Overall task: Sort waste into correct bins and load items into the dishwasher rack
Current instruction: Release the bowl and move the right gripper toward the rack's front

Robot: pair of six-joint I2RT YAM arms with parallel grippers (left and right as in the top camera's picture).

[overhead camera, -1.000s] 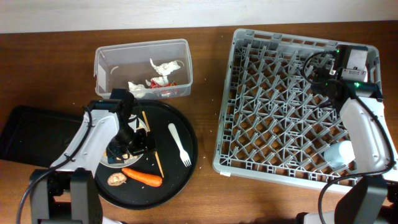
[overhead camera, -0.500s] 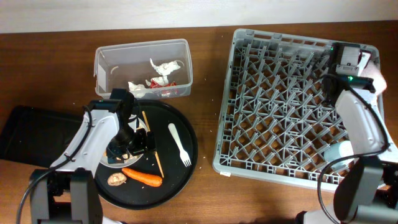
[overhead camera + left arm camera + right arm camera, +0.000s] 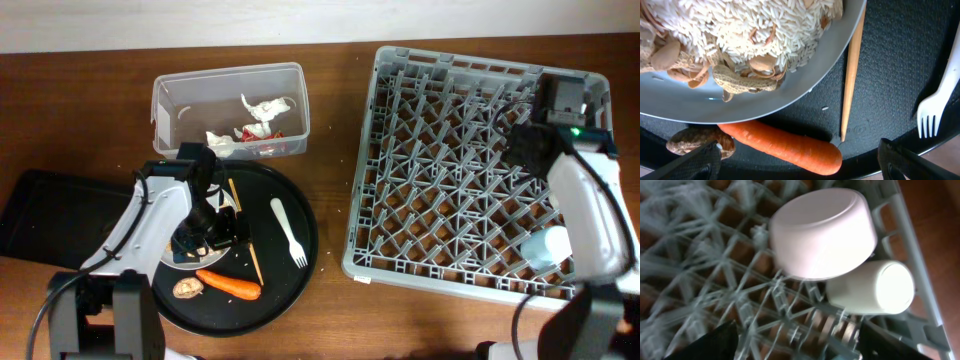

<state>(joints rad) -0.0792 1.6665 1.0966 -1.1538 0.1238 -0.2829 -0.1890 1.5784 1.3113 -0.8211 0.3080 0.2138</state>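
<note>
My left gripper (image 3: 207,236) hangs open over the white plate (image 3: 172,254) on the round black tray (image 3: 290,280). In the left wrist view its jaws (image 3: 799,172) are wide apart above the orange carrot (image 3: 785,145). The plate (image 3: 765,97) holds rice and peanut shells (image 3: 740,82). A brown lump (image 3: 695,141), a chopstick (image 3: 852,75) and the white fork (image 3: 940,95) lie beside it. My right gripper (image 3: 525,145) is open and empty over the grey rack (image 3: 440,160). The right wrist view shows its jaws (image 3: 795,342) near an upturned pale bowl (image 3: 822,232) and a white cup (image 3: 872,287) on its side.
The clear tub (image 3: 228,105) at the back holds white scraps and a red wrapper (image 3: 258,130). The flat black tray (image 3: 35,215) lies at the far left. A light blue cup (image 3: 548,245) sits in the rack's near right corner. The carrot (image 3: 228,285) lies at the tray's front.
My right gripper has swung about over the rack's far right corner, first toward the corner, then back inward. The left arm has not moved.
</note>
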